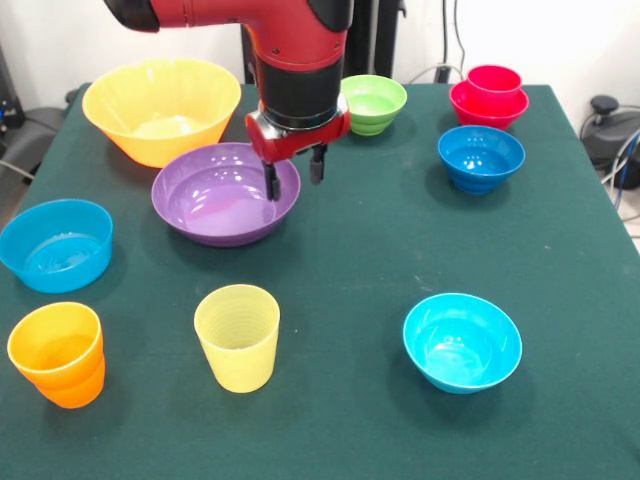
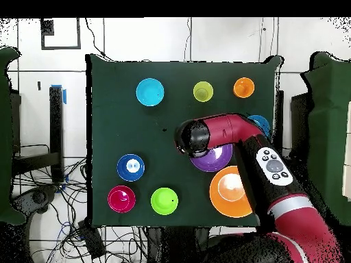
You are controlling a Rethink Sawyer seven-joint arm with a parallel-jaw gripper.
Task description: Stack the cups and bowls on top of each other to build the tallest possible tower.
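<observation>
Above the purple bowl [image 1: 225, 193], about midway between the bench's [image 1: 340, 270] near and far edges: end effector [image 1: 295, 175], fingers fully parted, empty. Red cup-in-bowl tower [image 1: 489, 96] stands at a far corner.

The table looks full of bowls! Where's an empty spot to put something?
Bare cloth lies mid-table between the purple bowl, dark blue bowl, cyan bowl and yellow cup. The front right corner beyond the cyan bowl is free too. The far side, beyond the gripper, is crowded.

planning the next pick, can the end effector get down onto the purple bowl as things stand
Probably yes: the end effector hangs open right over the purple bowl, its right rim, and nothing stands between them or inside the bowl.
</observation>
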